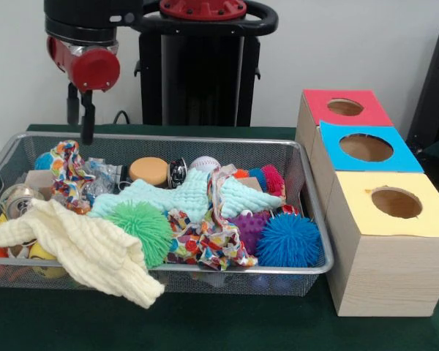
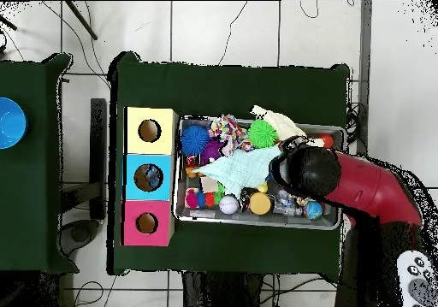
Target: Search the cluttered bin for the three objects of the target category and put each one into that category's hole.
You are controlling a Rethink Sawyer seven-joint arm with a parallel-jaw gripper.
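Note:
A wire bin [image 1: 316,219] holds the clutter. In it are a blue spiky ball [image 1: 288,240], a green spiky ball [image 1: 140,227], a purple spiky ball [image 1: 250,223], a cream cloth [image 1: 88,248], a mint cloth [image 1: 183,196], two patterned cloths [image 1: 205,240], a tan disc [image 1: 148,170] and a baseball [image 1: 204,164]. My gripper [image 1: 81,131] hangs open and empty above the bin's left part, touching nothing. From overhead the arm's head [image 2: 301,172] covers the gripper and part of the bin [image 2: 257,221].
Three boxes with round holes stand beside the bin: red top [image 1: 345,107], blue top [image 1: 366,148], yellow top [image 1: 395,202]. Overhead they show as yellow [image 2: 150,131], blue [image 2: 148,177] and pink [image 2: 146,223]. A blue bowl [image 2: 8,122] sits on another table.

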